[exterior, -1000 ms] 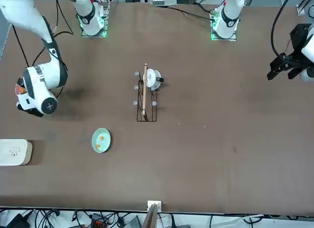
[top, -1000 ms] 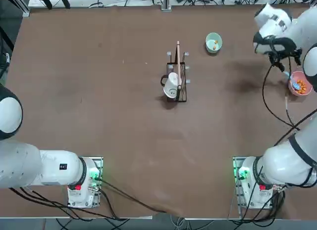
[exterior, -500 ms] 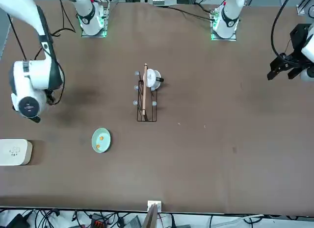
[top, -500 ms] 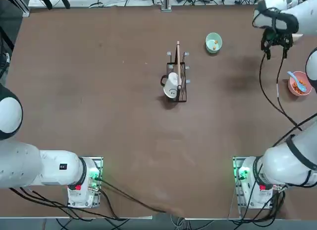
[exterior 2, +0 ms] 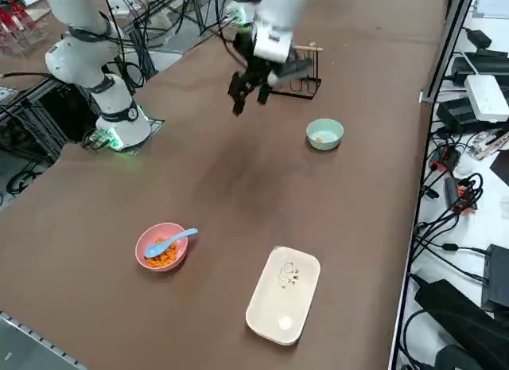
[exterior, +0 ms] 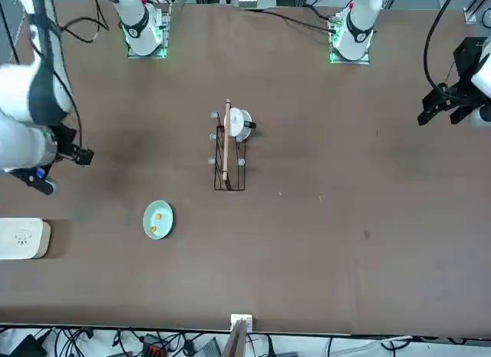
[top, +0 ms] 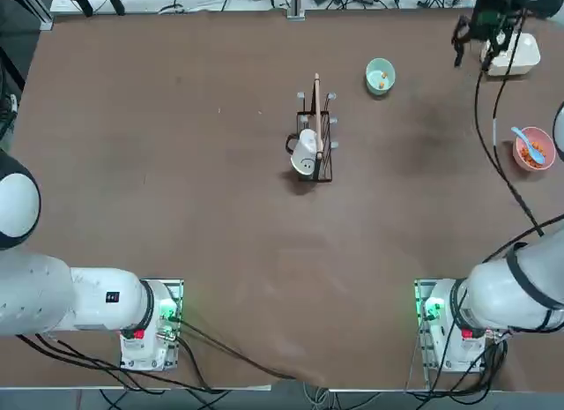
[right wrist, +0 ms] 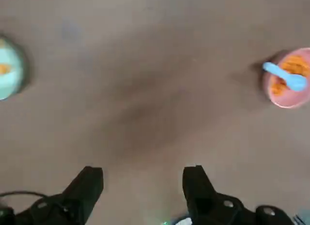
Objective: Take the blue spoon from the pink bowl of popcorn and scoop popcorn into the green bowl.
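From the robot's R side, nearest on the worktop (exterior 2: 215, 322) is the cream box (exterior 2: 284, 296); the arm has swung off it, so the top view now shows more of it than a sec ago. Next, the pink bowl (exterior 2: 140, 247), already in plain view then: blue spoon (exterior 2: 171, 242) lies in it on the popcorn (exterior 2: 165, 259), handle out over the rim, nothing gripping it. Beyond, the green bowl (exterior 2: 324, 134) hasn't moved & has a couple of puffed bits (top: 383, 74) in it, same as a sec ago. Farther still, the R pincer (right wrist: 143, 169) has pulled away from the pink bowl, spread wide w/ nothing between its fingers. Farthest, the wire rack (exterior 2: 312, 75), partly behind the arm. For the task: spoon's free, so prob. a scoop is done & the arm's backing off; if more's wanted, it must go back & re-grip the handle w/o tipping the bowl.
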Robot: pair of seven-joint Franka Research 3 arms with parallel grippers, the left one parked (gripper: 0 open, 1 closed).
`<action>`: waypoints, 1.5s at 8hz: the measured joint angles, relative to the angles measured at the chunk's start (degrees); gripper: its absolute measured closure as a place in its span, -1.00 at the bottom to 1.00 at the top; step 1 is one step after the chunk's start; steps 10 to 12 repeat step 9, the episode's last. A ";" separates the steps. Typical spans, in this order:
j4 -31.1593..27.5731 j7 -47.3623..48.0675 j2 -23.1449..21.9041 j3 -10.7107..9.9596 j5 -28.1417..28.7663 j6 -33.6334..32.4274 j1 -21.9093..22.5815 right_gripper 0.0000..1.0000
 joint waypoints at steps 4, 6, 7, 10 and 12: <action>14.38 -16.50 -2.67 5.33 2.04 -8.82 -0.02 -1.00; 9.30 -18.19 -10.02 3.57 1.99 -5.99 1.03 -1.00; 4.75 -18.74 -14.38 0.82 2.00 -4.73 2.95 -1.00; -2.06 -19.06 -19.31 -2.01 2.00 -3.11 5.77 -1.00; -2.06 -19.06 -19.31 -2.01 2.00 -3.11 5.77 -1.00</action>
